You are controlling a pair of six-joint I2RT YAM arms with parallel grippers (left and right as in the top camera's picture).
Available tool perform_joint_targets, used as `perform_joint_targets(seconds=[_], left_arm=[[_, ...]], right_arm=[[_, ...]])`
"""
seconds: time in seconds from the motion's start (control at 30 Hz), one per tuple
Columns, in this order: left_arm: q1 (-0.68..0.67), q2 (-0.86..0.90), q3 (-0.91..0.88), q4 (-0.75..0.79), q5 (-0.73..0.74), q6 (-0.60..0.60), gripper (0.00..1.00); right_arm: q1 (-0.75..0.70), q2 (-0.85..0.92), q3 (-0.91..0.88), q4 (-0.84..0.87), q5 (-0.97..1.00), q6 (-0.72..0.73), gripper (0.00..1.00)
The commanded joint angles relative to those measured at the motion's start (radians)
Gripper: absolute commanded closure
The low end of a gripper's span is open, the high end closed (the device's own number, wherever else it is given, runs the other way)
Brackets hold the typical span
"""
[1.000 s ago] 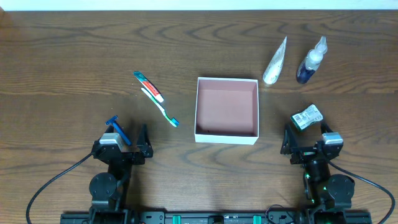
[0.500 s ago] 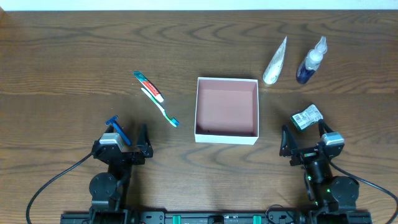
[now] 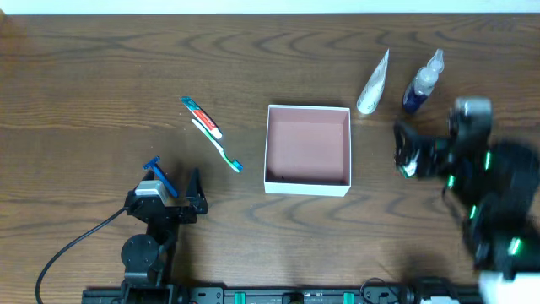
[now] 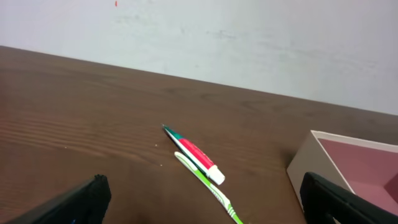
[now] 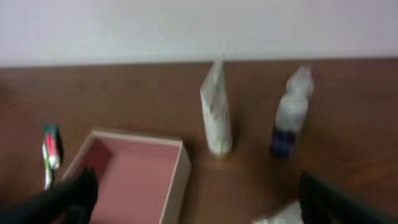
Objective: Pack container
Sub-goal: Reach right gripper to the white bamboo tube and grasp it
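The container (image 3: 306,187), a square white box with a pinkish floor, stands empty mid-table; it also shows in the left wrist view (image 4: 303,167) and the right wrist view (image 5: 176,182). My left gripper (image 3: 169,192) rests open near the front left, with nothing between its fingers (image 4: 205,211). My right gripper (image 3: 413,156) is open and blurred with motion, right of the container and over a white packet (image 5: 280,216). Its fingers (image 5: 199,208) hold nothing.
A green toothbrush (image 3: 218,143) and a small red-and-green tube (image 3: 201,116) lie left of the container. A blue razor (image 3: 159,176) lies by my left gripper. A white tube (image 3: 373,84) and a bottle of blue liquid (image 3: 419,86) lie at the back right.
My right arm has lifted from the front right and swung toward the back, over the white packet. The left arm and the objects have not moved.
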Motion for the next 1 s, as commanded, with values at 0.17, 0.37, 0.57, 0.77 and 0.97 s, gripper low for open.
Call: perform_joint_targets(seconds=[0.17,0.37,0.57,0.77,0.97], left_arm=[[-0.002,0.000,-0.016,-0.037,0.011,0.017,0.02],[-0.002,0.000,-0.016,-0.037,0.011,0.017,0.02],[-0.002,0.000,-0.016,-0.037,0.011,0.017,0.02],[-0.002,0.000,-0.016,-0.037,0.011,0.017,0.02],[-0.002,0.000,-0.016,-0.037,0.011,0.018,0.02]], right_arm=[[-0.003,0.569,0.696,-0.407,-0.083,-0.057,0.01],[-0.003,0.725,0.760,-0.388,-0.171,-0.079,0.01],[0.011,0.812,0.760,-0.371,0.003,-0.011,0.04],[0.085,0.841,0.760,-0.357,0.268,0.031,0.04],[0.162,0.868,0.760,-0.319,0.383,0.045,0.08]])
